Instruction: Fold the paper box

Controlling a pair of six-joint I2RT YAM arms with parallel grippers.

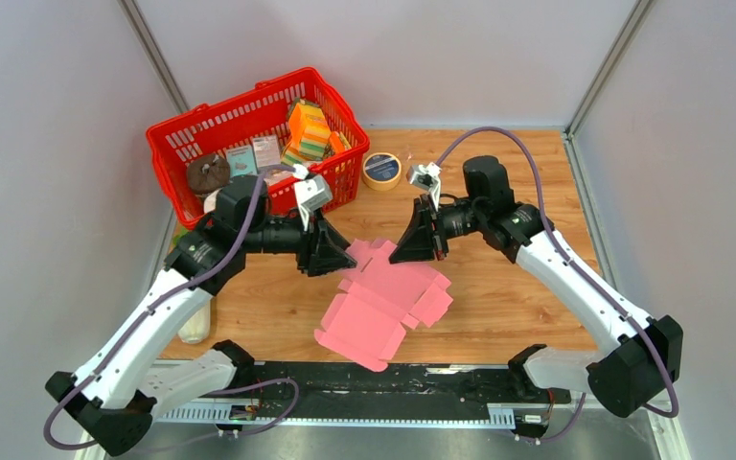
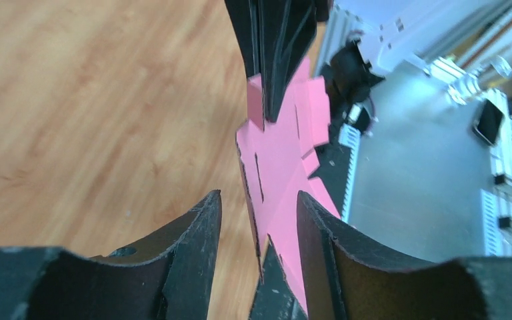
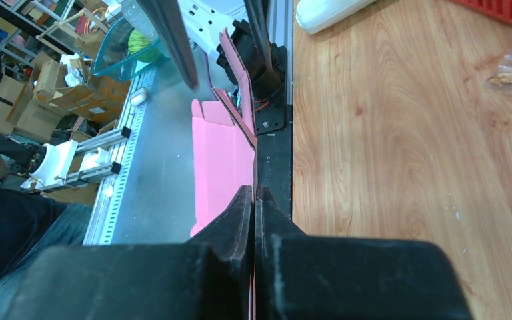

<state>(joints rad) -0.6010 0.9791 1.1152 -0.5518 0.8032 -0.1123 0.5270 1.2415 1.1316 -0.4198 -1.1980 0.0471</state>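
Over the middle of the wooden table point(image 1: 508, 287), the paper box point(image 1: 383, 302) hangs as a flat, notched pink cut-out between the two arms. In the top view its long axis runs roughly from 1 o'clock down to 7 o'clock. The far end sits between the grippers and the near end reaches toward the black rail at the table's front edge. Side flaps stick out toward 3 o'clock.

The far corners of the sheet are covered by the fingers in that view, so the contact points cannot be seen there. Whether the near end touches the wood is also unclear.

The left wrist view shows the left gripper point(image 2: 259, 195) with its jaws apart. The pink card point(image 2: 280, 167) passes edge-on through the gap, closer to one finger, and the jaws are not pinched on it. The right wrist view shows the right gripper point(image 3: 253, 193) with its fingers pressed together. A thin pink edge is clamped between them, and the rest of the sheet point(image 3: 223, 167) stretches away toward 12 o'clock.

At 10 o'clock on the table stands a red basket point(image 1: 177, 129), with a tape roll point(image 1: 381, 170) just beside it.
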